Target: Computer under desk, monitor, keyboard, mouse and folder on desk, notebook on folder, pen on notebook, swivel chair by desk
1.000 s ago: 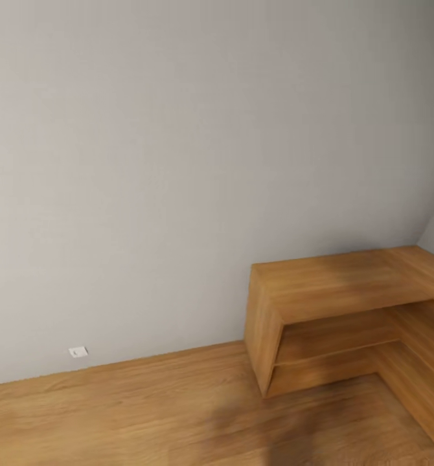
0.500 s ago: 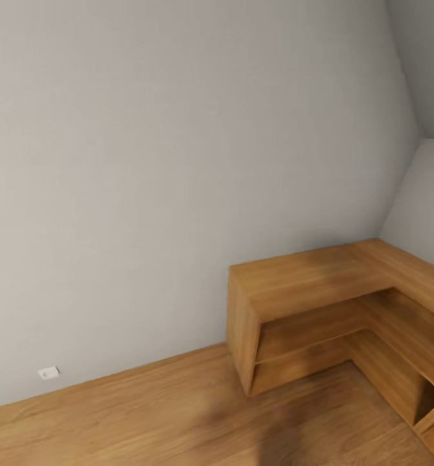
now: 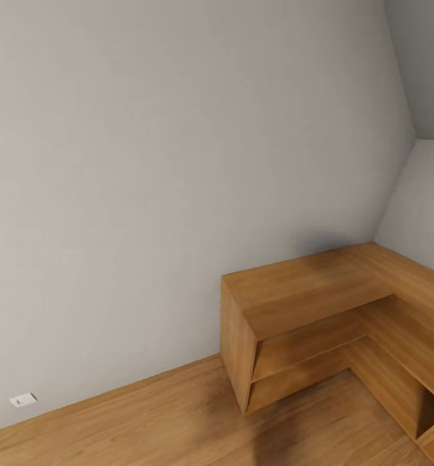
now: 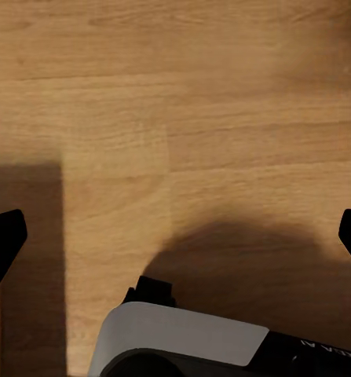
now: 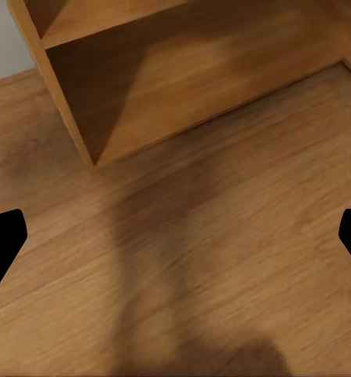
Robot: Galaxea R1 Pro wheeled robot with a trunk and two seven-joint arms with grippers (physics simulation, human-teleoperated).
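Note:
My left gripper (image 4: pixel 175 236) hangs open over bare wooden floor (image 4: pixel 183 118); its black fingertips (image 4: pixel 2 243) stand far apart with nothing between them. A white and black part of my own body (image 4: pixel 183 338) lies just under it. My right gripper (image 5: pixel 175 243) is open too and empty, with its dark fingertips (image 5: pixel 2 239) wide apart above the floor (image 5: pixel 222 236), close to the end of a low wooden shelf unit (image 5: pixel 144 71).
A low L-shaped shelf unit of light wood (image 3: pixel 308 291), with open compartments, fills the room's corner at the right. A plain grey wall (image 3: pixel 178 162) faces me, with a white socket (image 3: pixel 24 400) low at the left. Wooden floor (image 3: pixel 146 427) runs along the wall.
The whole head view has shifted, so the camera has moved: the shelf unit now sits further left, the socket lower left, and the room's corner has come into view at the right.

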